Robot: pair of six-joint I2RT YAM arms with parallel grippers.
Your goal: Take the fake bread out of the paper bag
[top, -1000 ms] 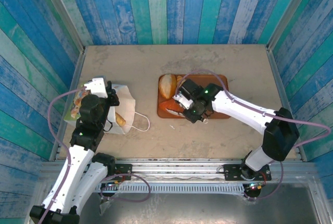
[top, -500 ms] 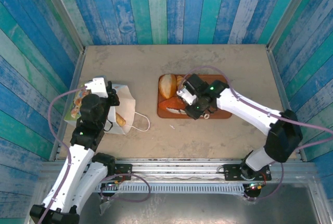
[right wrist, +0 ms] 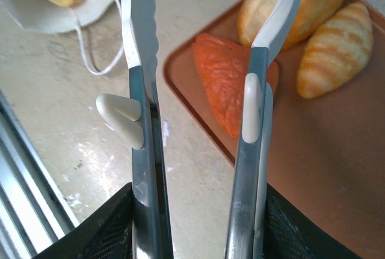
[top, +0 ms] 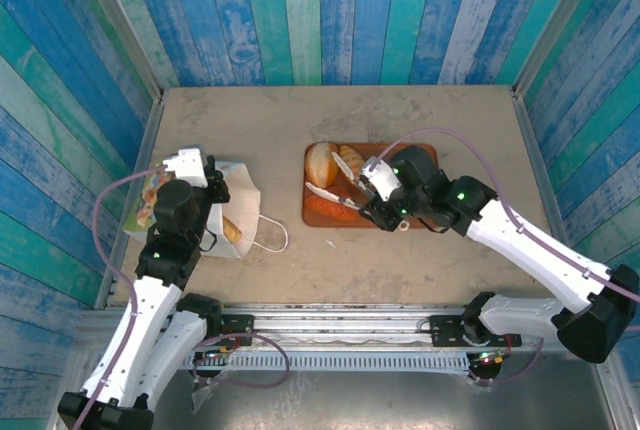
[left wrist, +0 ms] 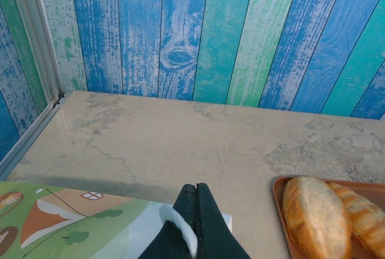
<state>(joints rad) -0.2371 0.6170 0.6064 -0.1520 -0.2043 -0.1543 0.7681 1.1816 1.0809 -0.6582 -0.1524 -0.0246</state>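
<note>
At centre left of the top view, the left gripper point(top: 210, 190) is clamped on the rim of the white paper bag with green-and-yellow prints point(top: 243, 202). 1 golden roll point(top: 231, 228) lies in the bag's mouth. Right of centre, the right gripper point(top: 335, 196) is spread and empty over the flat brown rectangular tray point(right wrist: 337, 168). The tray holds 3 pastries: a pale oval loaf point(top: 322, 163), a ridged loaf point(top: 352, 162) and an orange triangular piece point(right wrist: 225, 84).

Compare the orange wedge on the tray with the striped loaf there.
The orange wedge is deep orange and triangular; the striped loaf is golden and oblong with pale ridges. The wedge lies at the front of the brown tray, the loaf toward its back. Both rest flat on it.
</note>
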